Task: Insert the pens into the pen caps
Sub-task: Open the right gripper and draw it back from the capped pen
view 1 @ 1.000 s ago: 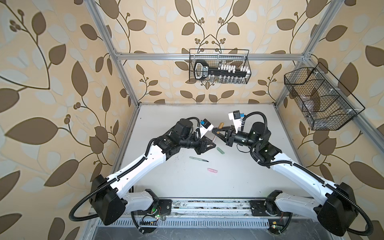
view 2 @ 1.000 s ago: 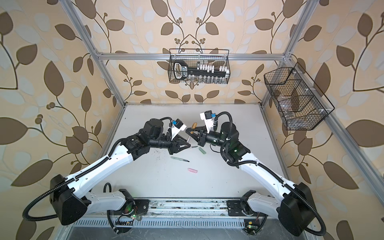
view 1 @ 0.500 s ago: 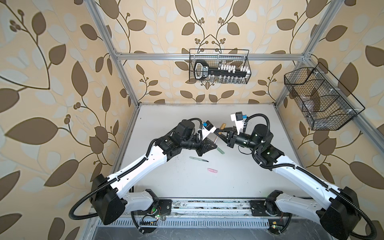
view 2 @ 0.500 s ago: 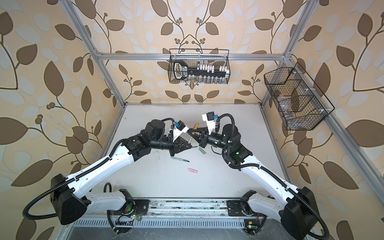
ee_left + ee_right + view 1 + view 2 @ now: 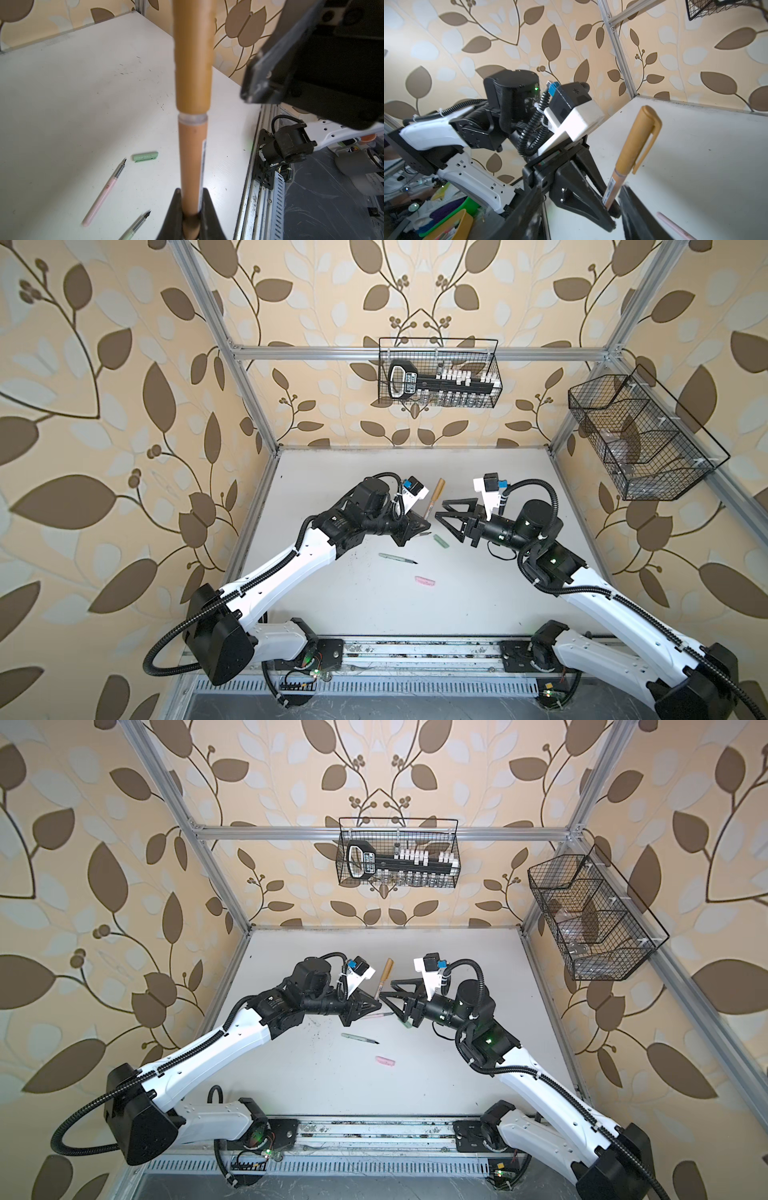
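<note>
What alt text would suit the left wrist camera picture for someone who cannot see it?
A brown pen, its matching cap on, is gripped between two black fingers close to the camera. Behind it on the white table lie a pink pen, a green pen and a loose green cap.

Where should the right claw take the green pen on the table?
Probably mid-barrel on the green pen, right claw straight down from above, jaws across its width: it lies flat, and its dark tip must stay free for the green cap.
</note>
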Controlling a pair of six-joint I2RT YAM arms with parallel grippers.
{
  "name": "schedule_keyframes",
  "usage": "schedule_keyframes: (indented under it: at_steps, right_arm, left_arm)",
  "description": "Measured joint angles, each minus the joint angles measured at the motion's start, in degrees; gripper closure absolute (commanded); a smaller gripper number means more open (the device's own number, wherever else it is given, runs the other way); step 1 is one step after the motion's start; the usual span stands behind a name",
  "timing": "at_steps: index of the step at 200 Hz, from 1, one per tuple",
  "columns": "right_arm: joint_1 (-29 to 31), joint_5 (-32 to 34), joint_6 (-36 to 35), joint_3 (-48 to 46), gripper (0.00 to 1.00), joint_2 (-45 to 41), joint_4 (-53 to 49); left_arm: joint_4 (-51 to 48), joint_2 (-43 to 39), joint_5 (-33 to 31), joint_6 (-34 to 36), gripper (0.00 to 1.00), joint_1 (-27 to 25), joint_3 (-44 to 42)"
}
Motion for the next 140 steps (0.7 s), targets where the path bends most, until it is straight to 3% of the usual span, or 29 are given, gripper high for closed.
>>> schedule_keyframes:
  at_steps: [52,140]
  right_arm:
    - [-7.9,-3.6,1.2,3.2,0.34,2.1,-2.1]
    - [-8.3,-10.7,1.1,10.1,0.33,13.2,-1.9]
  left_arm:
    - [0.1,0.0,0.6,0.3,1.0,0.0,-0.9]
    - [0.4,-1.2,2.3,0.4,1.0,0.0,-1.2]
